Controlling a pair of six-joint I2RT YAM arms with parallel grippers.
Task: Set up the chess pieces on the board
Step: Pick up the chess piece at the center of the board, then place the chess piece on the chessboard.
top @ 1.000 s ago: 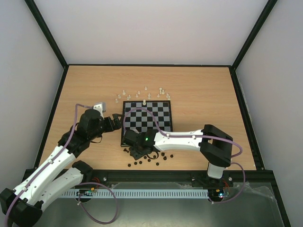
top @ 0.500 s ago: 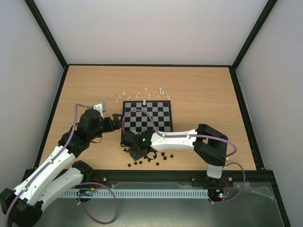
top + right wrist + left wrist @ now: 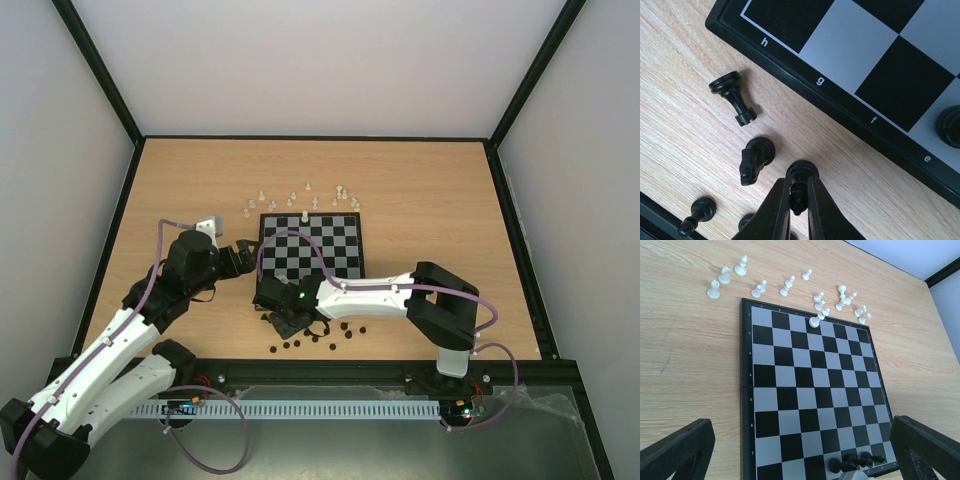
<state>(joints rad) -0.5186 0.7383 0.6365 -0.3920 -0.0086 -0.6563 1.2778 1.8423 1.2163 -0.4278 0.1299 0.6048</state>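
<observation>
Right claw [image 3: 799, 189] is down low over the counter [image 3: 675, 135] and clenched tight on a small black piece [image 3: 801, 172]. The round base pokes out just ahead of the fingertips, and the slim top is pinched between them. Directly ahead of that claw runs the dark border of the board [image 3: 867, 47], with the letters g and f right in front of it. The gripped piece is off the board, over bare wood, close to that edge. Just to the claw's left a black knight [image 3: 754, 159] stands upright. Further ahead and left there's a toppled piece [image 3: 732, 97] with a wide foot, and a black pawn [image 3: 696, 212] sits back by the claw's left flank. Over to the left claw [image 3: 801, 426]: fingers spread wide, released, nothing in them, poised at the side of the board, which stretches out ahead. Far beyond its fingertips one white piece [image 3: 815, 320] stands on the farthest row. The other white pieces [image 3: 786, 289] are scattered on the counter just past that edge. Close in, toward its right finger, a short row of black pieces [image 3: 855, 460] stands on the nearest rank.
</observation>
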